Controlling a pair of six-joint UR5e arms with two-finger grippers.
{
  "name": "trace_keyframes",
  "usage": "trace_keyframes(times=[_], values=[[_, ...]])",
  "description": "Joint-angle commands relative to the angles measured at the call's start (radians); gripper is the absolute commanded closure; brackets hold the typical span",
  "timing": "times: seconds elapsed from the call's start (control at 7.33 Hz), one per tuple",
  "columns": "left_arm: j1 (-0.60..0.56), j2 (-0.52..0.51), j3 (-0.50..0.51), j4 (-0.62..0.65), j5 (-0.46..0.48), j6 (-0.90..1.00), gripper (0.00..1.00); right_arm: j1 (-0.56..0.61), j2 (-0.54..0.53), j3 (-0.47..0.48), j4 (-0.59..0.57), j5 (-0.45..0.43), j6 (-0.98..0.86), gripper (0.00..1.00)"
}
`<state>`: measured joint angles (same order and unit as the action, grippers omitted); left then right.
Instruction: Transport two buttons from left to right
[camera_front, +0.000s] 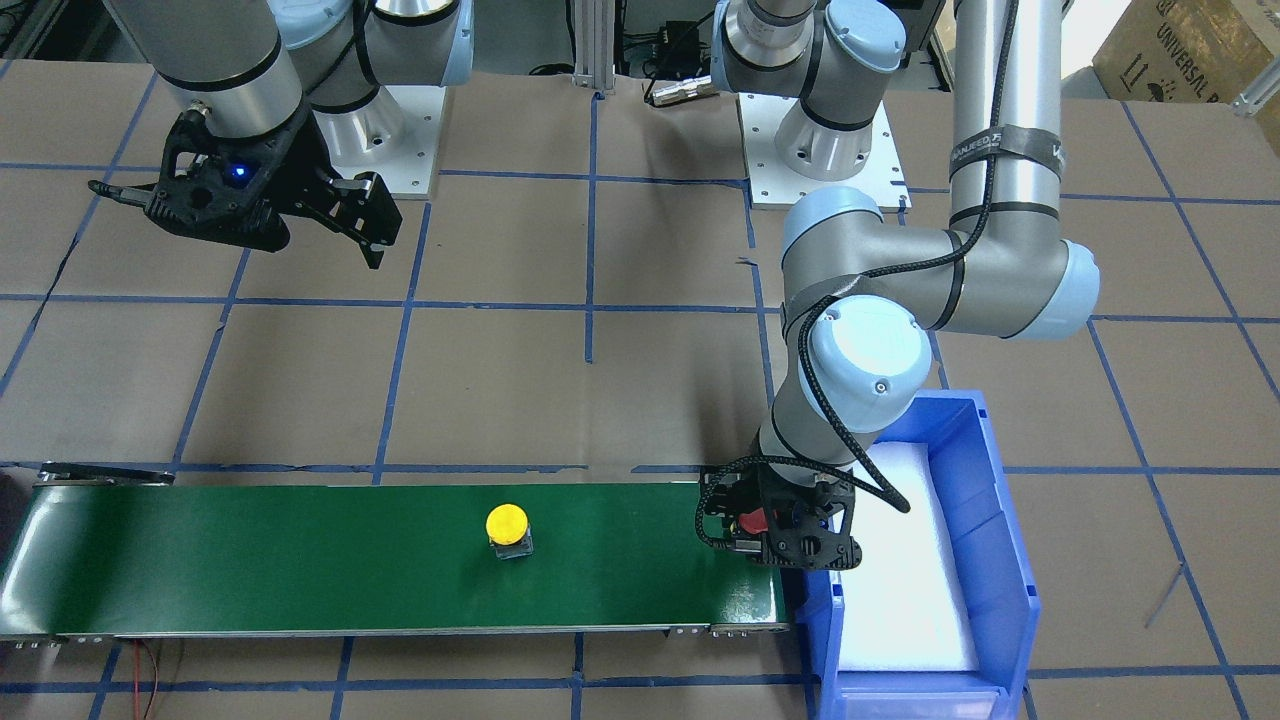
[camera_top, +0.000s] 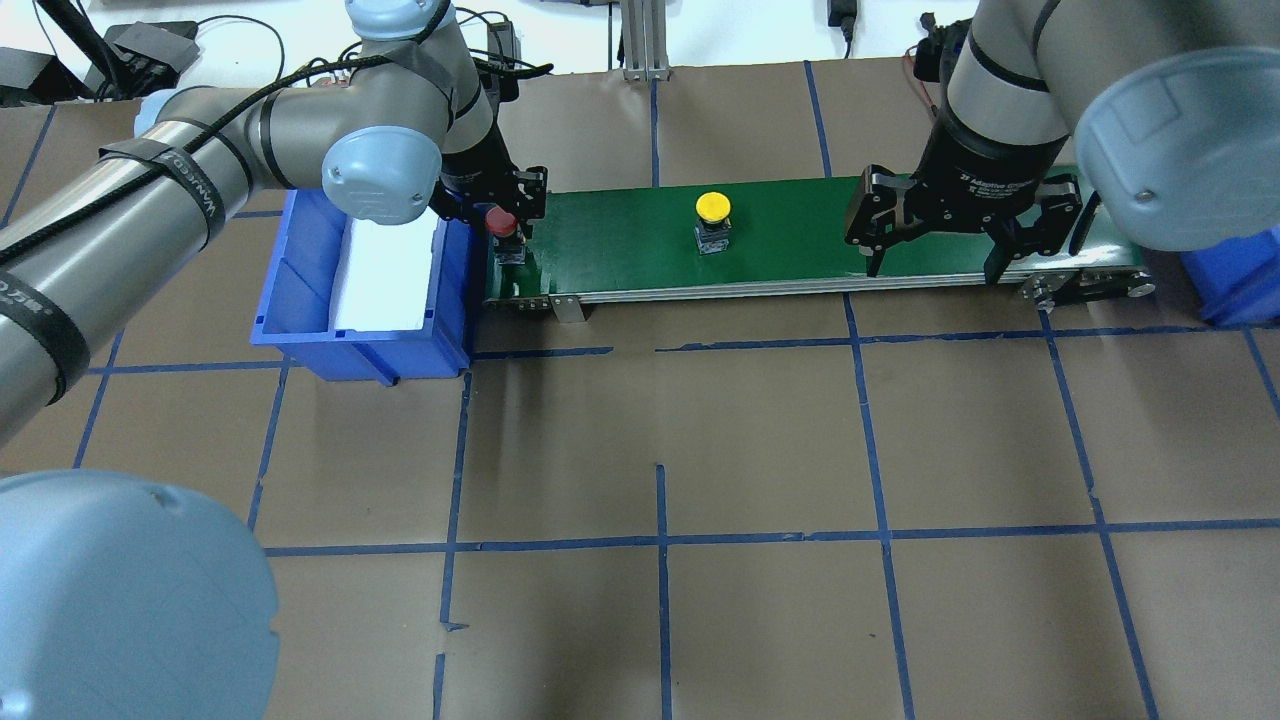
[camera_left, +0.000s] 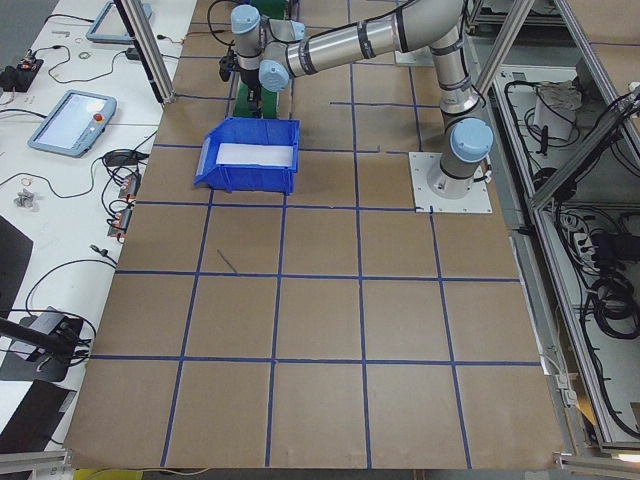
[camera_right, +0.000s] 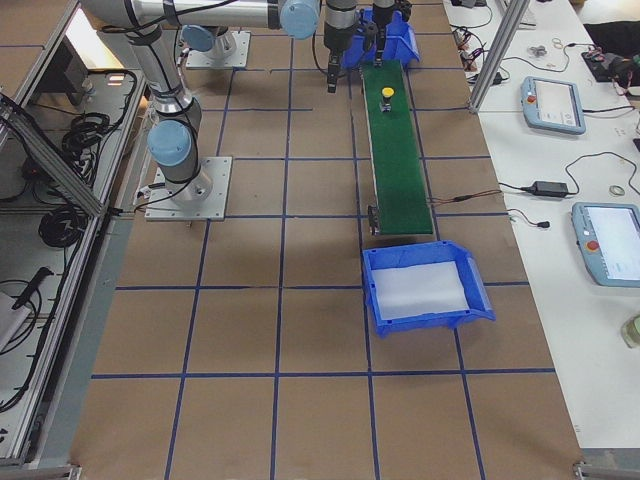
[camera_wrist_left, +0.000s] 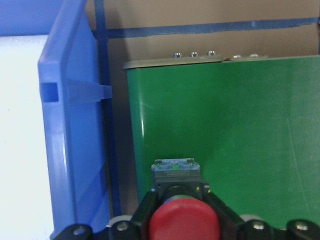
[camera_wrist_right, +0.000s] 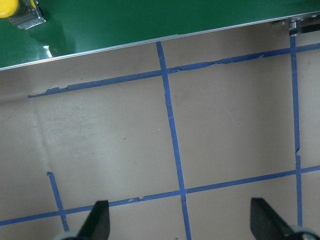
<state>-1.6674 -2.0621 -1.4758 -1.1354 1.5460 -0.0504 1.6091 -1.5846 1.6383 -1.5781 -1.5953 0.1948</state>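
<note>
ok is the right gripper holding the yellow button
No, the yellow button stands alone midway along the green conveyor belt, while the right gripper hangs open, apart from it.

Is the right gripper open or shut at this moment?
Open. The right gripper has its fingers far apart, with nothing held between them.

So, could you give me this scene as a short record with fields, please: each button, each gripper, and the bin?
red button: being let go by the left gripper, at the left end of the green belt, beside the blue bin
yellow button: upright near the middle of the green belt, free
left gripper: opening, letting go of the red button
right gripper: open, empty, by the belt's right end
blue bin: white lining showing
</note>
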Motion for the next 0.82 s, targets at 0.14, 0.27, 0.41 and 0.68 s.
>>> trace_keyframes(times=[0.14,0.27,0.41,0.68], values=[[0.011,0.086,0.018,-0.001,0.011,0.013,0.0,0.0,0.0,0.0,0.001,0.0,0.0,0.0],[0.044,0.177,-0.004,-0.056,0.029,0.021,0.0,0.0,0.0,0.0,0.0,0.0,0.0,0.0],[0.079,0.283,-0.012,-0.211,0.051,0.074,0.0,0.0,0.0,0.0,0.0,0.0,0.0,0.0],[0.107,0.437,-0.055,-0.368,0.046,0.09,0.0,0.0,0.002,-0.003,0.0,0.0,0.0,0.0]])
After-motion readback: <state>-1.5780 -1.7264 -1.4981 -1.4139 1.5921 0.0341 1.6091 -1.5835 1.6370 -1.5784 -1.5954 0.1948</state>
